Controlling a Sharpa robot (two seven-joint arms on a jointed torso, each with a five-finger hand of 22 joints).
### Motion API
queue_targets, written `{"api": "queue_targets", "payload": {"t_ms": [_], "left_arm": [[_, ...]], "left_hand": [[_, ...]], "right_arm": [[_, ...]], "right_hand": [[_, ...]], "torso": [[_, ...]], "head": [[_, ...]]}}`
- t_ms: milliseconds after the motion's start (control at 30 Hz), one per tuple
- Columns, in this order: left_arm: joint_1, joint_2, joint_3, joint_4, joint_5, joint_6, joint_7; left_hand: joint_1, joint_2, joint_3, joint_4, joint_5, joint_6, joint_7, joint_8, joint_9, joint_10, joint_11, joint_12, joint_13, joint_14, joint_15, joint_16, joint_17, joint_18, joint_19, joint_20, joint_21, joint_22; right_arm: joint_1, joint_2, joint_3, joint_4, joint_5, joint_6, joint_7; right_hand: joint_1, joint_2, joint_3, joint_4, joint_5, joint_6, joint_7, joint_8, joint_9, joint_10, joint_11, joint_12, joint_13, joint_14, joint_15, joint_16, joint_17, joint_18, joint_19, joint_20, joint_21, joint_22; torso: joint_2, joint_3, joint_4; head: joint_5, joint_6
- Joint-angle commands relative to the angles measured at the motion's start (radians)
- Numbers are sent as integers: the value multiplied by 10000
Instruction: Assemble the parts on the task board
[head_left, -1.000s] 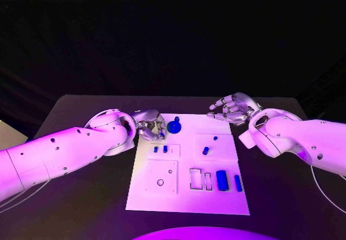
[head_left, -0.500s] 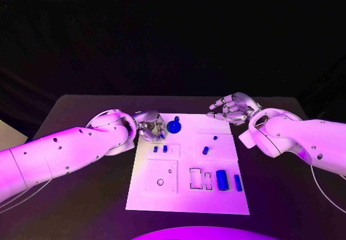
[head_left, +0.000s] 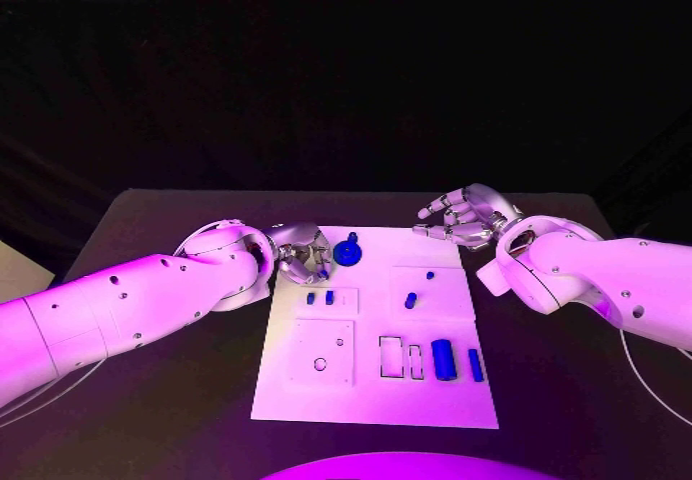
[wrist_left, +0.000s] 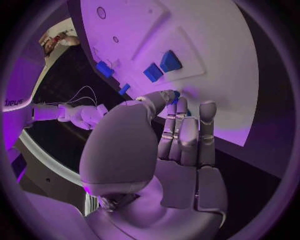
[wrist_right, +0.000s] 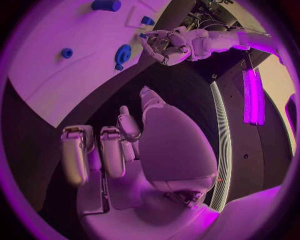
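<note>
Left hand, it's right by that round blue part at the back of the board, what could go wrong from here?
The left hand works at the task board's far left corner, fingers beside the round blue part; a clumsy close might push it away rather than grip it. Two small blue pegs stand just in front of the hand, so lowering the wrist could knock them. The right hand hovers off the board's far right corner, holding nothing, so it likely can't steady the board.
</note>
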Motion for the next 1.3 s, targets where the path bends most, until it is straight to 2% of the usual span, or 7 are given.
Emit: {"api": "queue_targets", "payload": {"t_ms": [33,367,633,967,1300], "left_arm": [[-4,33,-11,8,-4,347,-35],[-5,92,-45,-68,-12,406,-54],[-9,116,-73,-138,20,441,-96],[-14,99,-80,-129,50,247,-57],[-18,70,-80,-117,187,-61,52]], "left_hand": [[17,85,-5,-44,44,61,2,-46,17,59,-4,-9,3,99,-5,31,5,-36,30,-8,38,-2],[-13,72,-18,-53,33,67,-2,-68,22,78,-7,-37,1,98,-6,32,2,-32,2,-5,23,-28],[-133,53,-33,-61,31,-44,31,-228,9,29,33,-199,-29,59,26,17,-78,-21,-72,5,-21,-89],[-162,38,-45,-61,28,-52,35,-250,9,25,40,-225,-32,42,35,9,-113,-13,-109,8,-45,-127],[-401,-107,-62,-62,48,-326,107,-585,-36,-137,134,-491,-68,20,118,37,-134,-15,-132,68,-92,-162]], "right_arm": [[-6,5,1,11,-104,92,49],[-6,9,1,7,-104,91,54],[-6,7,1,9,-104,93,57],[-8,9,1,2,-104,92,61],[-12,18,1,-8,-104,97,69]], "right_hand": [[22,57,-27,-33,57,5,-31,38,-15,30,-22,4,-11,857,-82,-57,2001,102,755,-49,-37,2298],[22,57,-27,-33,57,5,-31,38,-15,30,-22,4,-11,857,-82,-57,2001,102,755,-49,-37,2298],[22,57,-27,-33,57,5,-31,38,-15,30,-22,4,-11,857,-82,-57,2001,102,755,-49,-37,2298],[22,57,-27,-33,57,5,-31,38,-15,30,-22,4,-11,857,-82,-57,2001,102,755,-49,-37,2298],[22,57,-27,-33,57,5,-31,38,-15,30,-22,4,-11,857,-82,-57,2001,102,755,-49,-37,2298]], "torso": [[0,0,1],[-3,-2,2],[-6,6,1],[-9,-3,2],[-1,-3,1]], "head": [[-3,-9],[-17,-4],[-32,-9],[-38,5],[-27,14]]}}
